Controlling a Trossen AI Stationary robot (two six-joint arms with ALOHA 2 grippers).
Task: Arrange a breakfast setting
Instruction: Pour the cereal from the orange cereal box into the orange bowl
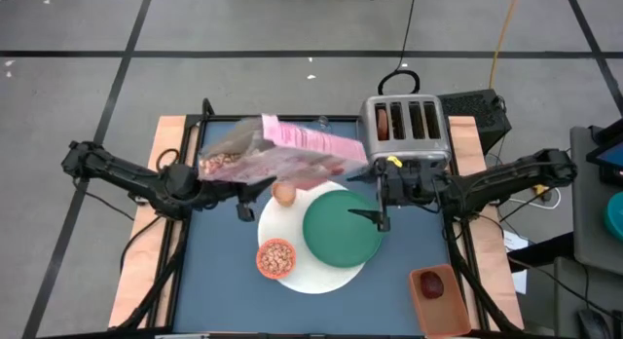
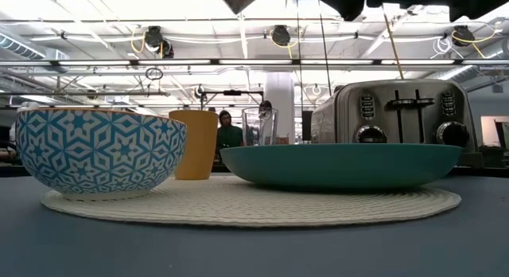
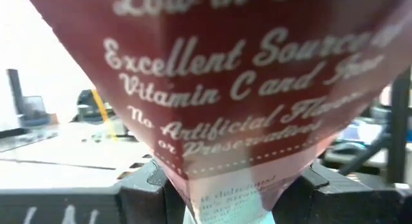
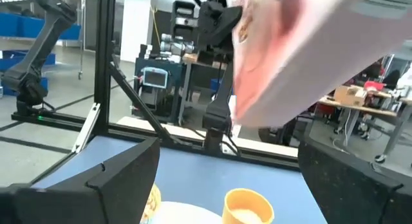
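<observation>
— Nearest, low on the worktop?
— Blue-and-white patterned bowl on the white mat, holding cereal seen from above; the green plate sits beside it on the same mat. Orange cup and clear glass stand behind.
— Left tool?
— Pinching a pink cereal box, lifted and tilted over the worktop's far side, near the cup.
— Right tool?
— Spread wide, holding nothing, over the plate's far edge, just before the toaster.
— Fruit?
— Dark red fruit on a brown board at the near right corner.
</observation>
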